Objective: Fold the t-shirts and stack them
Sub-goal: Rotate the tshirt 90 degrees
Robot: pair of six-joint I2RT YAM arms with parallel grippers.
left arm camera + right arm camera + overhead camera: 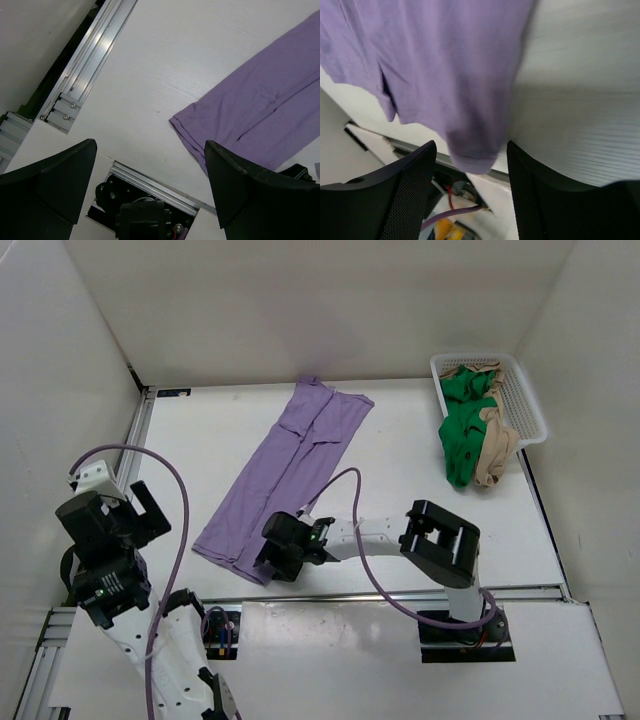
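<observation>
While the lavender t-shirt (290,475) lies folded into a long narrow strip, it is stretched diagonally across the white surface (400,470), from the far middle down toward the near edge. Its near corner is framed by the fingers of the right end effector (471,145), which is reached low across the surface from the right. The jaws are set part way apart on either side of the cloth; whether the cloth is actually pinched cannot be told. The left end effector (150,145) is held above the near left corner, spread wide with nothing in it, apart from the shirt. At the far right, a green t-shirt (462,430) and a tan t-shirt (495,450) are bunched together in a white mesh basket (530,405) and spill over its near rim.
</observation>
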